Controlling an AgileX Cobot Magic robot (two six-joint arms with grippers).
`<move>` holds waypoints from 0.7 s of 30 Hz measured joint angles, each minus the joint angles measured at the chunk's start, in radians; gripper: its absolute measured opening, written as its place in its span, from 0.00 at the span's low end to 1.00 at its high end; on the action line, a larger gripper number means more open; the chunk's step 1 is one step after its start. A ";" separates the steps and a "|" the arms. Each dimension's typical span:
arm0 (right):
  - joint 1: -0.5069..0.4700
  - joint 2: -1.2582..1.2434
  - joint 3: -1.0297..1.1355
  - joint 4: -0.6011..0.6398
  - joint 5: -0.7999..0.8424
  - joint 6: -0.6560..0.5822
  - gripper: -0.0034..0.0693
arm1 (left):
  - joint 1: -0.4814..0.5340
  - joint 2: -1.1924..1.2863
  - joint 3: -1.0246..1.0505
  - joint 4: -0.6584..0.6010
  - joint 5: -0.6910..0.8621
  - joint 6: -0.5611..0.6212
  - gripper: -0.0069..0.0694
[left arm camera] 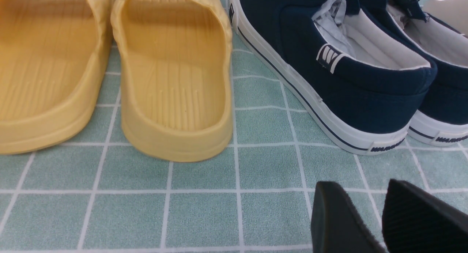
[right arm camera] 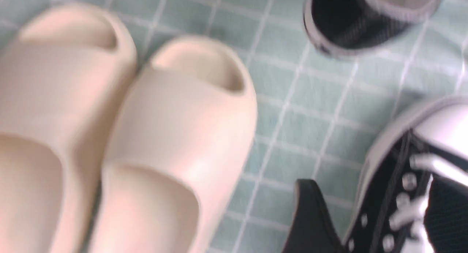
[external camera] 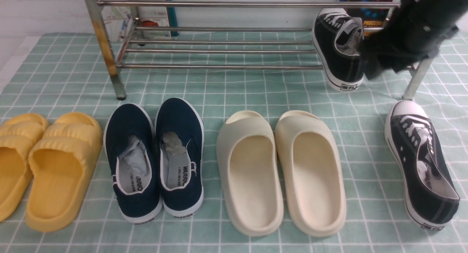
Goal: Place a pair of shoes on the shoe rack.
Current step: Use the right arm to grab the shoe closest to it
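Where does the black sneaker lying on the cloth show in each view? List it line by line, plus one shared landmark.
Front view: black sneaker, lower right, toe pointing away.
Left wrist view: not in it.
Right wrist view: lower right corner, toe cap and laces only.
Shared landmark: cream slides beside it, front and right wrist views.

First black sneaker sitting at right end of shoe rack, lower tier, heel overhanging; second black sneaker lying in front.

Right arm a dark smear, masking the racked sneaker on its right and the shoe rack at its right end | outer yellow slide clipped at left | right wrist view all blur
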 joint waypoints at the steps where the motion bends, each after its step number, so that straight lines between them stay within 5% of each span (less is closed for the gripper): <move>1: 0.000 -0.039 0.078 -0.019 -0.003 0.029 0.65 | 0.000 0.000 0.000 0.000 0.000 0.000 0.38; 8: -0.021 -0.153 0.507 -0.127 -0.203 0.218 0.65 | 0.000 0.000 0.000 0.000 0.000 0.000 0.38; 14: -0.031 -0.090 0.590 -0.137 -0.381 0.270 0.61 | 0.000 0.000 0.000 0.000 0.000 0.000 0.38; 21: -0.033 0.012 0.587 -0.169 -0.445 0.274 0.29 | 0.000 0.000 0.000 0.000 0.000 0.000 0.38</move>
